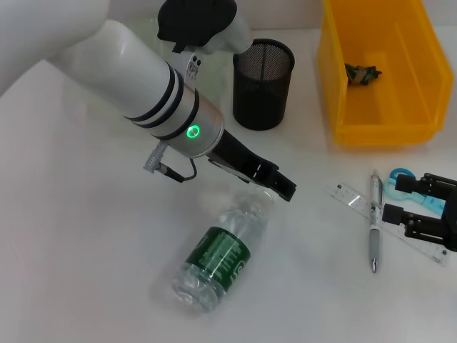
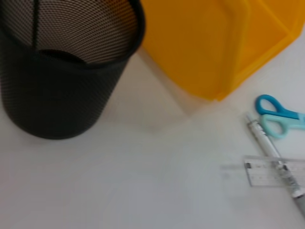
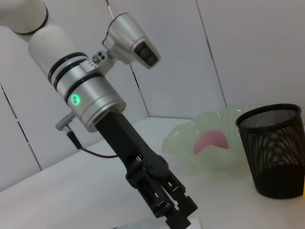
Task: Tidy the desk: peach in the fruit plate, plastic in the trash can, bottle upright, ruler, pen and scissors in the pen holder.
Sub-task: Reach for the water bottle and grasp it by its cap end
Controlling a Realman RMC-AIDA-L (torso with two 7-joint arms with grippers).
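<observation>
A: Desk [image 1: 71,271], item one?
B: Bottle [image 1: 223,254], clear with a green label, lying on its side near the middle, cap end pointing toward the left gripper [image 1: 275,183].

A: That gripper's condition?
B: Black, low over the bottle's cap end. Its fingers are gripping nothing.

A: Containers?
B: Holder [image 1: 263,83], black mesh, upright at the back, nothing visible inside. Bin [image 1: 378,114], yellow, just to its right, with the plastic [image 1: 362,73], a dark crumpled scrap, on its floor. Plate [image 3: 190,143], pale green, wavy rim, behind the holder in the right wrist view, holding the pink peach [image 3: 212,141].

A: Loose stationery?
B: All on the right, in front of the bin. Pen [image 1: 373,221], silver-grey, lying across the clear ruler [image 1: 360,201]. Scissors [image 1: 401,184], blue handles, beside the pen's upper end, blades hidden under the right gripper [image 1: 421,204].

A: And the right gripper?
B: At the right edge, over the scissors and ruler, jaws apart, holding nothing.
</observation>
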